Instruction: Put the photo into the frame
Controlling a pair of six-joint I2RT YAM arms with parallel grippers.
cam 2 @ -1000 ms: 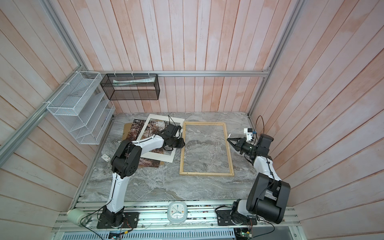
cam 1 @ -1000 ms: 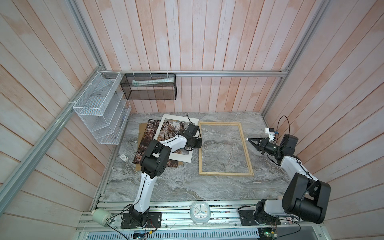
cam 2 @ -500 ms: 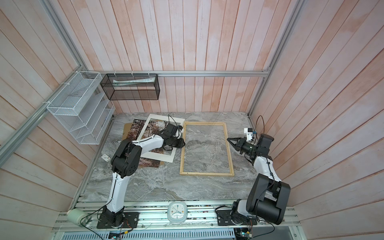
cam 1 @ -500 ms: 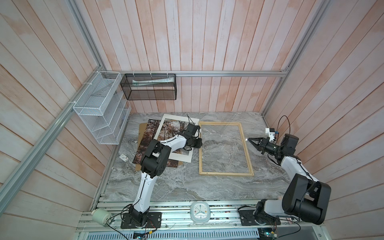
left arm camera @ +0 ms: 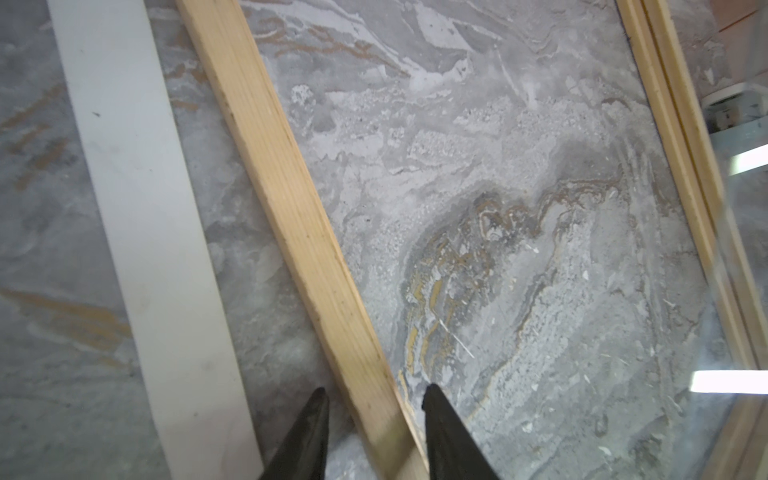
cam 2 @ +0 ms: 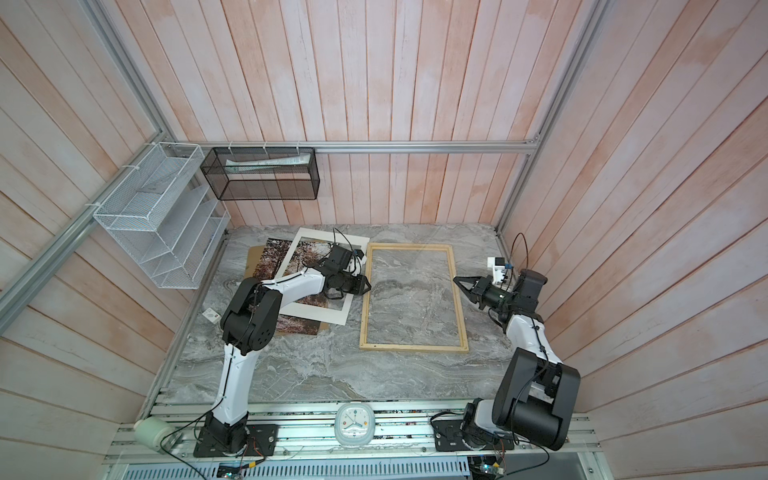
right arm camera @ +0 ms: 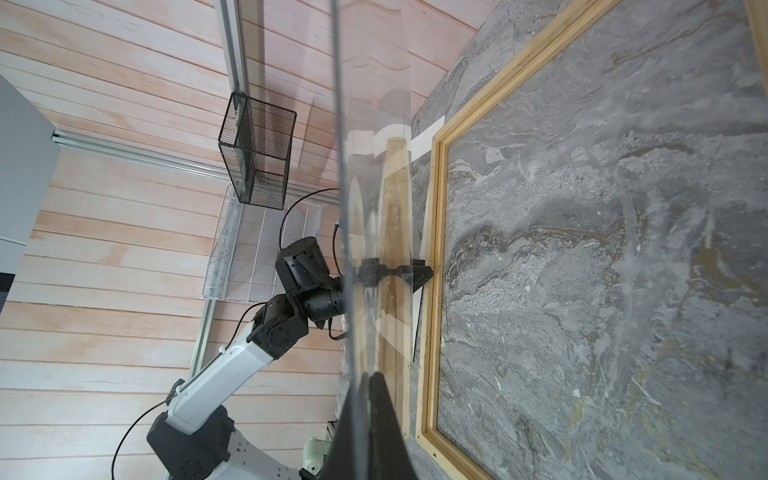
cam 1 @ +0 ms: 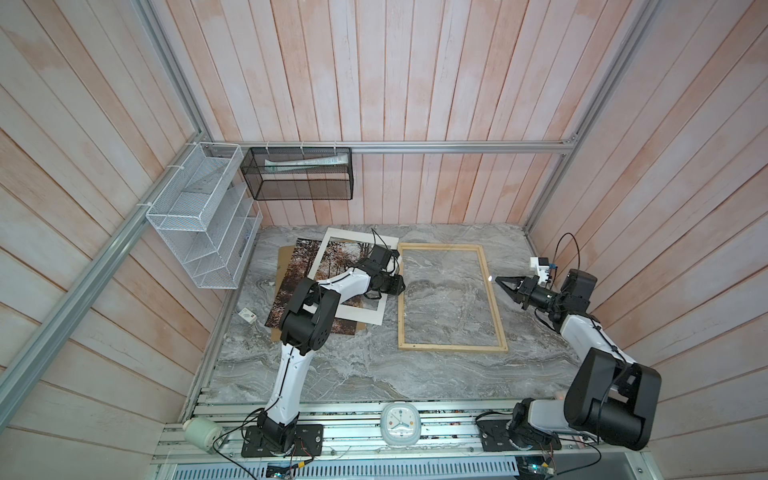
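Observation:
The frame [cam 1: 453,347] [cam 2: 415,348] of pale wood lies flat on the marble table. The photo [cam 1: 299,274] [cam 2: 270,257], an autumn forest print, lies left of it, partly under a white mat [cam 1: 361,316]. My left gripper [cam 1: 397,286] [left arm camera: 374,395] is open, and its fingers [left arm camera: 311,419] straddle the frame's left strip [left arm camera: 291,199]. My right gripper [cam 1: 496,279] [right arm camera: 370,376] hovers by the frame's right strip. It is shut on the edge of a clear pane [right arm camera: 374,124], which stands tilted up over the frame [right arm camera: 430,332]. The pane barely shows in both top views.
A brown backing board [cam 1: 284,257] lies under the photo. A white wire rack [cam 1: 199,220] and a black mesh basket [cam 1: 297,174] hang on the walls. A small white block [cam 1: 248,316] lies at the table's left edge, and a clock [cam 1: 400,430] at the front rail.
My left gripper's jaws have widened a little at the frame's left strip. The right arm and the clear pane have stayed put.

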